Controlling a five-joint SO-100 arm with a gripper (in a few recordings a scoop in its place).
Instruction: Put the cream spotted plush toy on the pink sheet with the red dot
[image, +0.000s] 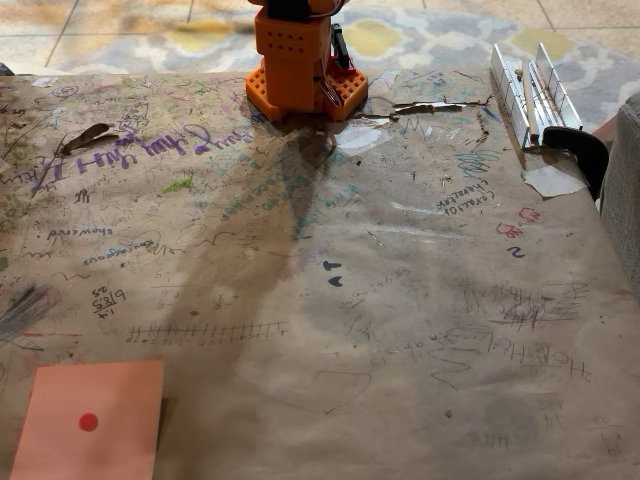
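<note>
Nearest the camera, at the bottom-left corner of the fixed view, lies the pink sheet with the red dot (90, 420), flat on the brown, scribbled-over tabletop (380, 300), its dot sitting a little left of the sheet's middle and its lower edge cut by the frame. Nothing rests on the sheet, so the placing is not yet done. Where the cream spotted plush toy is I cannot say; no spot on the paper around the sheet holds it. Well away from the sheet, at the far edge of the tabletop, stands the orange arm base (300, 65), with a dark cable running down its right side; the arm's shadow stretches from it toward the sheet. Whether the gripper is spread or pinching something I cannot tell, since the arm rises out of the picture. Far from the sheet on the right edge, white plastic rails (528, 85) are held by a black clamp (582, 150), with a torn white scrap just beside them. Judging from this layout, the main risk is reach: the sheet sits at the opposite corner from the base, so a stretched arm may release short and leave the toy half off the sheet. A rounded plush could also roll once released, and a low pass might scuff and slide the loose sheet.
</note>
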